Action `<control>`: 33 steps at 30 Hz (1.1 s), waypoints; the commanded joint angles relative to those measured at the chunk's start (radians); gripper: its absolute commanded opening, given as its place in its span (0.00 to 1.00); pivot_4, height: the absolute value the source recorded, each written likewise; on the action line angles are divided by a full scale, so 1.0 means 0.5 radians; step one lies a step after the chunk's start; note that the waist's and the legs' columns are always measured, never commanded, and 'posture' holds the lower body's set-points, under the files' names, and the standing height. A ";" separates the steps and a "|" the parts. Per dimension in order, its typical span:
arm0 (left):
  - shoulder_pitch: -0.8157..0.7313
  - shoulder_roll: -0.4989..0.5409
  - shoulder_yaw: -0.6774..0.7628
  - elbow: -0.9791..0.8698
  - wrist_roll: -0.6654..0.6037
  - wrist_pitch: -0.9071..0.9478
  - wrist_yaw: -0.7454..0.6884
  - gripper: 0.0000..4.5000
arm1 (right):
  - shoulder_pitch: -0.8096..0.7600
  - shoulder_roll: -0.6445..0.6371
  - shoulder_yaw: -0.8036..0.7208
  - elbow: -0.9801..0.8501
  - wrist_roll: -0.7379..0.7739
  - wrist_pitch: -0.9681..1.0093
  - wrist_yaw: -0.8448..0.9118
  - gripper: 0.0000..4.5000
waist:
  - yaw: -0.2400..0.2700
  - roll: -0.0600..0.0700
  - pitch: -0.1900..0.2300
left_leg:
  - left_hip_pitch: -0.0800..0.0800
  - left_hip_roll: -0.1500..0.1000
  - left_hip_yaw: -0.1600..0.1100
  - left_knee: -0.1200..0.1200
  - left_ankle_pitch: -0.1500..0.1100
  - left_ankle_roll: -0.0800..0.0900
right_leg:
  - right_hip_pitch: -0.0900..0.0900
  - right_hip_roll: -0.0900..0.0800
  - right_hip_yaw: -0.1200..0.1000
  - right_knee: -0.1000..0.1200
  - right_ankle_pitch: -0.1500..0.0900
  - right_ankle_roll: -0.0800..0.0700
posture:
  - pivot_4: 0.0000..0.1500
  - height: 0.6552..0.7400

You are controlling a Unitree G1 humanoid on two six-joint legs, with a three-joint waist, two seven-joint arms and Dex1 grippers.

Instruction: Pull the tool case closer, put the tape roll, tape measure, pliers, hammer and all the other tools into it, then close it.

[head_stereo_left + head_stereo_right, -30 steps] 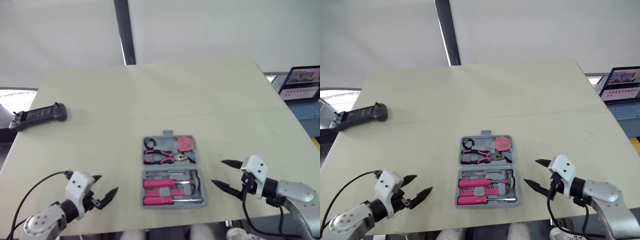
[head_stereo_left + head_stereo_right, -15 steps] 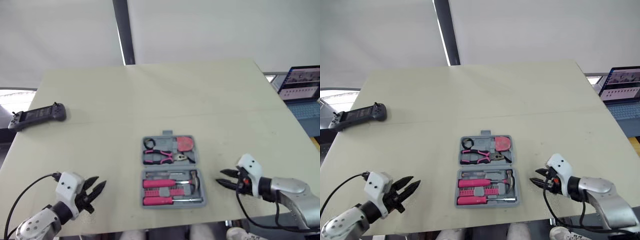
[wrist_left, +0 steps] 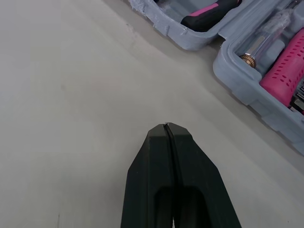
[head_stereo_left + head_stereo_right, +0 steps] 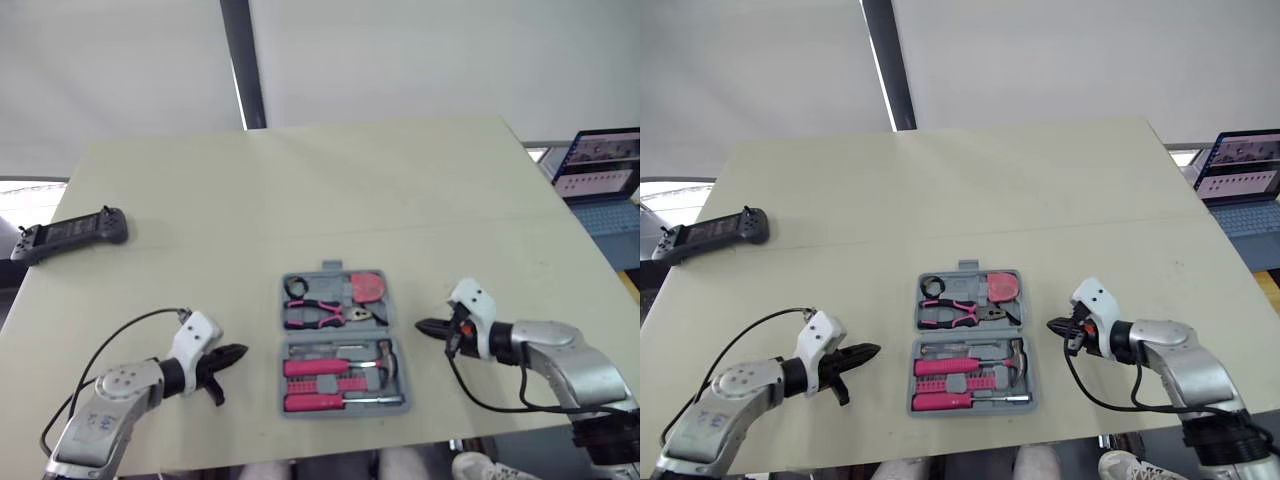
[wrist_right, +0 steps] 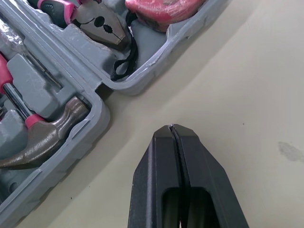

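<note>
Beige table point(image 4: 300, 190) carries the open tool case point(image 4: 343, 338) at lower centre. Beside it, left gripper point(image 4: 238, 352) lower left and right gripper point(image 4: 422, 326) lower right, both with fingers pressed together.

Pale beige table point(image 4: 350, 190) under left gripper point(image 4: 234, 354) and right gripper point(image 4: 421, 326). White wall point(image 4: 420, 50) far beyond them, dark vertical post point(image 4: 243, 60) ahead of left gripper. Lit laptop point(image 4: 598, 165) past table edge, beyond right gripper. Light even
</note>
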State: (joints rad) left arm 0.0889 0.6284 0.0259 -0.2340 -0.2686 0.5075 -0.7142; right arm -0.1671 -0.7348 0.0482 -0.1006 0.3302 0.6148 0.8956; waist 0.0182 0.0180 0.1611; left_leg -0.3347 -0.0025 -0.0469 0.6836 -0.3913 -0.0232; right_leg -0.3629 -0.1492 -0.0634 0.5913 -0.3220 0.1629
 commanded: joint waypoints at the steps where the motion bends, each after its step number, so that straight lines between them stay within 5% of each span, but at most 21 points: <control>1: -0.145 0.014 -0.098 0.092 0.026 -0.007 -0.079 0.00 | -0.055 0.005 0.045 -0.002 -0.028 -0.003 0.018 0.01 | 0.000 0.000 0.000 | 0.001 0.000 0.000 0.000 0.000 0.000 | 0.000 0.000 0.000 0.001 0.000 0.000 | 1.00 1.00; 14: -0.444 -0.064 -0.387 0.254 0.129 0.006 -0.133 0.00 | -0.177 0.057 0.213 0.138 -0.163 -0.049 0.021 0.01 | -0.008 0.000 0.000 | 0.000 0.000 0.000 0.001 0.000 0.000 | -0.001 0.000 -0.003 0.001 0.001 0.001 | 1.00 1.00; 33: -0.381 -0.144 -0.513 0.106 0.215 0.061 -0.073 0.00 | -0.199 0.079 0.351 0.034 -0.199 0.015 0.110 0.01 | 0.004 0.000 0.000 | 0.001 0.000 0.000 0.002 0.000 0.000 | 0.001 0.000 -0.004 0.001 0.001 0.002 | 1.00 1.00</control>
State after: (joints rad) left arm -0.1263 0.5622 -0.1977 -0.1517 -0.1634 0.5240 -0.7440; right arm -0.2762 -0.6845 0.2056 -0.0424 0.2230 0.6111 0.9233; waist 0.0204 0.0181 0.1610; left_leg -0.3344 -0.0023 -0.0469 0.6843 -0.3912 -0.0234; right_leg -0.3625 -0.1495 -0.0654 0.5917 -0.3216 0.1638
